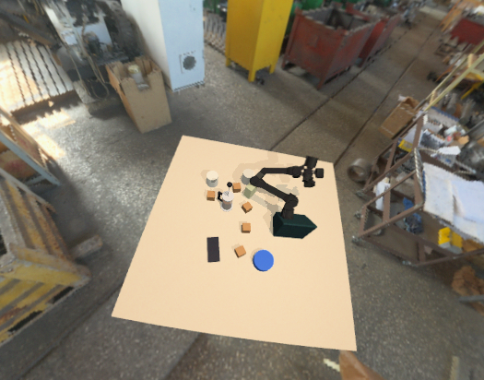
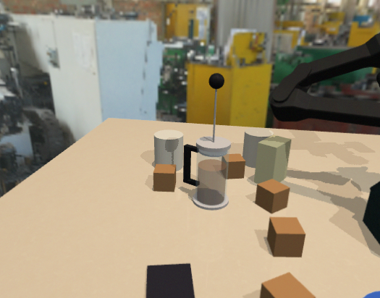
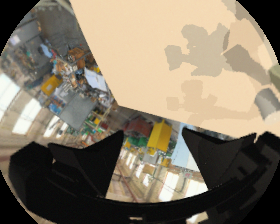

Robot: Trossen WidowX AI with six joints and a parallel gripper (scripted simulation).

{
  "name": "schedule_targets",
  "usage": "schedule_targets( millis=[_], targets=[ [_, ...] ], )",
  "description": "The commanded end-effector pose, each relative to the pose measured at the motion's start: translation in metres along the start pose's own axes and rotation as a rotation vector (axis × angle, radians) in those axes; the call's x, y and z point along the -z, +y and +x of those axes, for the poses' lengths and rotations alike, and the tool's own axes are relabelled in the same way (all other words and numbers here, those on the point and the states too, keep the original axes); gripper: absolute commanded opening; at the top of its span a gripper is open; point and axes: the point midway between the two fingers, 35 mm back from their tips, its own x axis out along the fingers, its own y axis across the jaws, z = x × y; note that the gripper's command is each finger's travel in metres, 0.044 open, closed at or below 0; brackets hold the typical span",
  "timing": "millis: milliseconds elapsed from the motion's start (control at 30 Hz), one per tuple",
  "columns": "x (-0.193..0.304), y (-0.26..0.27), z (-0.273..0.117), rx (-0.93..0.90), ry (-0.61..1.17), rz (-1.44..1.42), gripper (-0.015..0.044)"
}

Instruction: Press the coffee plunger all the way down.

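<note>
Gripper (image 1: pixel 310 172) spread wide, empty, right of centre in top view. Press (image 2: pixel 211 173) mid-frame, knob (image 2: pixel 216 80) fully raised (rod upright). Approach from directly above; push vertically.

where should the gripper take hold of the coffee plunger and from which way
Grip the black knob atop the thin rod, coming straight down from above. The rod stands upright and fully raised above the press, so a vertical push is less likely to tip it. The gripper is open, far to the side.
</note>
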Motion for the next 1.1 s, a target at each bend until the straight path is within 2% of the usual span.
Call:
schedule_targets(
  millis=[0, 100, 200, 333, 500, 600, 733, 900, 1067],
  targets=[
    [0.0, 0.002, 0.0, -0.013, -0.003, -0.007, 0.0426],
    [-0.003, 0.019, -0.004, -0.105, -0.029, -0.056, 0.044],
    [-0.009, 0.054, -0.017, -0.292, -0.102, -0.155, 0.044],
    [-0.021, 0.101, -0.048, -0.559, -0.244, -0.245, 0.044],
    [-0.033, 0.139, -0.096, -0.804, -0.458, -0.374, 0.044],
    [-0.037, 0.148, -0.12, -0.891, -0.553, -0.419, 0.044],
    [-0.046, 0.165, -0.174, -1.06, -0.802, -0.486, 0.044],
    [-0.056, 0.165, -0.255, -1.223, -1.196, -0.509, 0.044],
    [-0.064, 0.143, -0.32, -1.267, -1.551, -0.461, 0.044]
  ],
)
